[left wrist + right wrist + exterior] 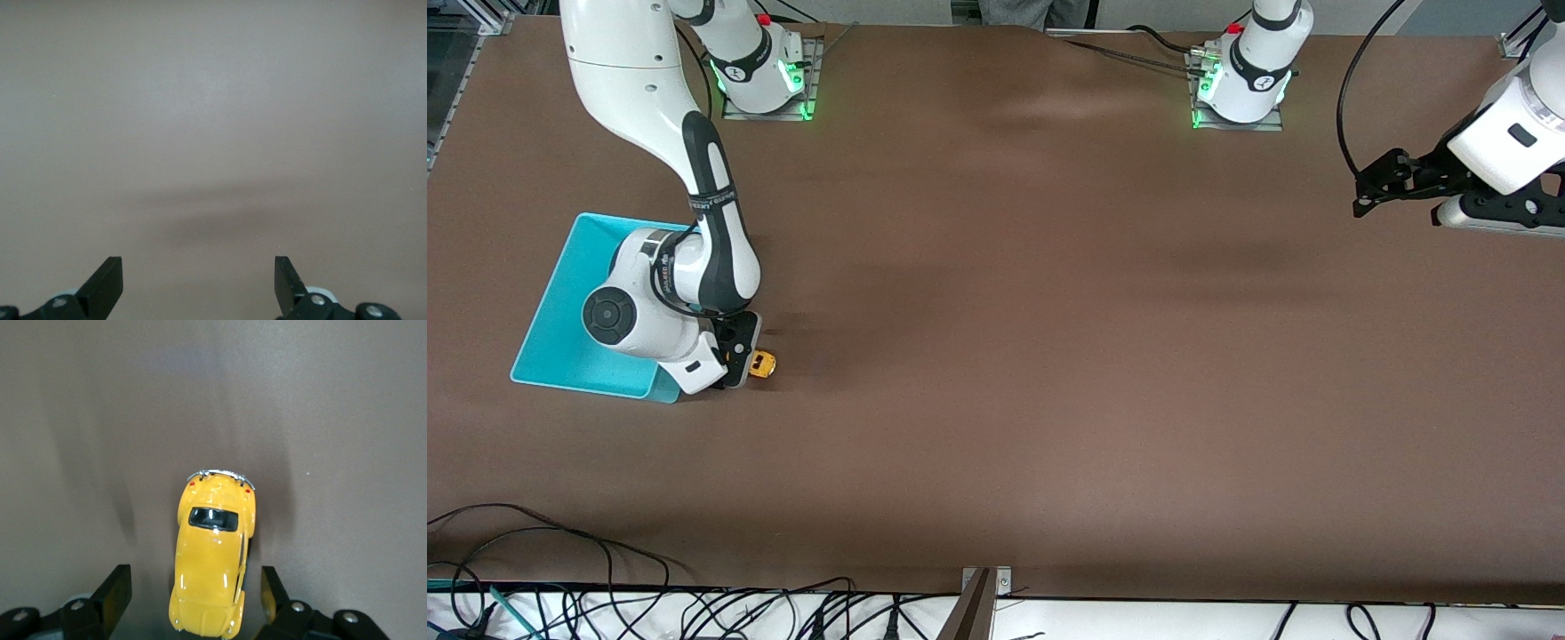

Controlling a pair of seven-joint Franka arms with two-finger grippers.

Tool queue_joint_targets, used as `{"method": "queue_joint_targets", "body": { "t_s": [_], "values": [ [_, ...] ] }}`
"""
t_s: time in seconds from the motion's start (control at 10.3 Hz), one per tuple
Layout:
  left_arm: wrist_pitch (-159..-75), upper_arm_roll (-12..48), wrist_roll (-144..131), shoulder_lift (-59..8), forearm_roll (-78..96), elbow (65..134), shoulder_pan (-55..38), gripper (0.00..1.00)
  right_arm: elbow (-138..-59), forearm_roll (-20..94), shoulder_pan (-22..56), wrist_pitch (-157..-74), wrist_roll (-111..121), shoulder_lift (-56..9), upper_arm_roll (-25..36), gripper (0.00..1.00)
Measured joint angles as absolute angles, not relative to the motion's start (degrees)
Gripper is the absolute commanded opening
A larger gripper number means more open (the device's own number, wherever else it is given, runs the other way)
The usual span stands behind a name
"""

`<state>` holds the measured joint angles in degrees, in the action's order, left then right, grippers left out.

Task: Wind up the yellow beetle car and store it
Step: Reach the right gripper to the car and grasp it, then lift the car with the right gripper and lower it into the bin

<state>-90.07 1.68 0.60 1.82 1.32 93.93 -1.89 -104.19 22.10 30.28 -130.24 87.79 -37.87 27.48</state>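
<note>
- I see the yellow beetle car (762, 364) on the table (1049, 400), just beside the turquoise bin (560, 356).
- My right gripper (193, 600) straddles the car, fingers apart, not touching its sides.
- My left gripper (199, 283) waits open over bare table at the left arm's end.

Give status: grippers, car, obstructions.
Right gripper open, straddling yellow beetle car on table beside turquoise bin. Left gripper open, waiting over its table end. Nothing blocking.
</note>
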Motion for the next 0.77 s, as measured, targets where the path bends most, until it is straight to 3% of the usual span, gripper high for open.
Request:
{"method": "queue_joint_targets", "body": {
  "t_s": [0.48, 0.77],
  "values": [
    [-90.07, 1.68, 0.60, 1.82, 1.32, 93.17, -1.18, 1.00, -103.93, 22.13, 31.98, -131.34, 87.75, -37.39, 27.71, 0.00],
    [-90.07, 1.67, 0.60, 1.82, 1.33, 93.13, -1.09, 1.00, -102.49, 21.33, 32.31, -125.30, 87.70, -33.08, 31.90, 0.00]
  ]
}}
